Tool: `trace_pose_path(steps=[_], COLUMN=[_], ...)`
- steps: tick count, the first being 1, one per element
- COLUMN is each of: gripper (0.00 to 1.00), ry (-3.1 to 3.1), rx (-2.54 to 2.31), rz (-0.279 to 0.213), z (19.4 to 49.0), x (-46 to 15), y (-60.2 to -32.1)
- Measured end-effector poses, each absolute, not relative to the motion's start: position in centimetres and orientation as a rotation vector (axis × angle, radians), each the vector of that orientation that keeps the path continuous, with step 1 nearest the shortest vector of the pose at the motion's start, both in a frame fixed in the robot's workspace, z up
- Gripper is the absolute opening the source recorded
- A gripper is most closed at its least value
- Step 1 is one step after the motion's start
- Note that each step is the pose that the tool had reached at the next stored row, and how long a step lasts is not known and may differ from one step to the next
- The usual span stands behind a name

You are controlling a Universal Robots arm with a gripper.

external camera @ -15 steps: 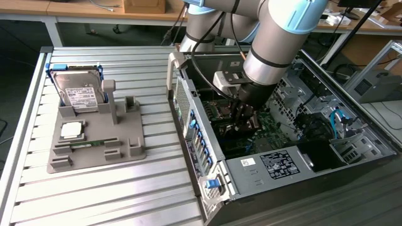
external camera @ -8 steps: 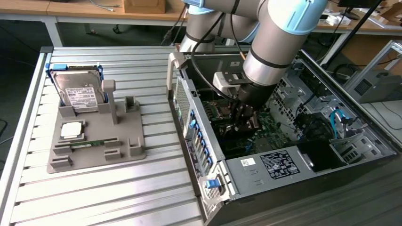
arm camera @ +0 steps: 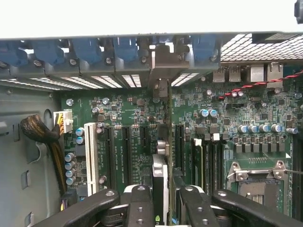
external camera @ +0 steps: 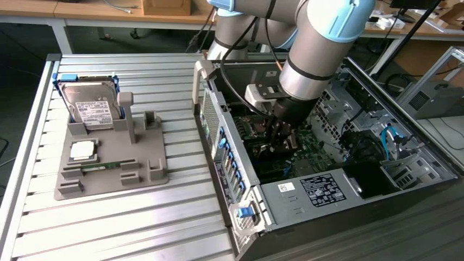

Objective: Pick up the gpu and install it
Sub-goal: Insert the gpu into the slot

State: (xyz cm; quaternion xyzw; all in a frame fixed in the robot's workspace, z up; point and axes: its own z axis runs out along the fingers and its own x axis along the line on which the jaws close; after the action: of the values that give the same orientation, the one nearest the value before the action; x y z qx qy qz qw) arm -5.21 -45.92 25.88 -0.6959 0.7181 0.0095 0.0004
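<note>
Inside the open computer case (external camera: 233, 163) my gripper (external camera: 283, 133) reaches down over the green motherboard (arm camera: 128, 111). Its black fingers (arm camera: 140, 203) are shut on the gpu (arm camera: 162, 142), a thin card seen edge-on and standing upright between the dark expansion slots. The card's metal bracket (arm camera: 163, 64) lies against the case's rear slot wall, between the blue retaining clips (arm camera: 125, 47). In the exterior view the card is mostly hidden under the gripper and arm.
A grey fixture (external camera: 108, 176) at the exterior view's left holds a silver hard drive (external camera: 91, 106), a square chip (external camera: 82, 150) and a slim green memory stick (external camera: 108, 165). Near the card are a white slot (arm camera: 91, 156), a cable bundle (arm camera: 40, 132) and the processor socket (arm camera: 258, 177).
</note>
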Motion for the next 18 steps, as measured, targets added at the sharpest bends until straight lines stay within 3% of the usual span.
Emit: trace_pose_path(steps=[18], gripper=[0.27], ry=[2.26], rx=[-2.19], rz=[0.017], z=[27.0], x=[-5.2], y=[-45.9])
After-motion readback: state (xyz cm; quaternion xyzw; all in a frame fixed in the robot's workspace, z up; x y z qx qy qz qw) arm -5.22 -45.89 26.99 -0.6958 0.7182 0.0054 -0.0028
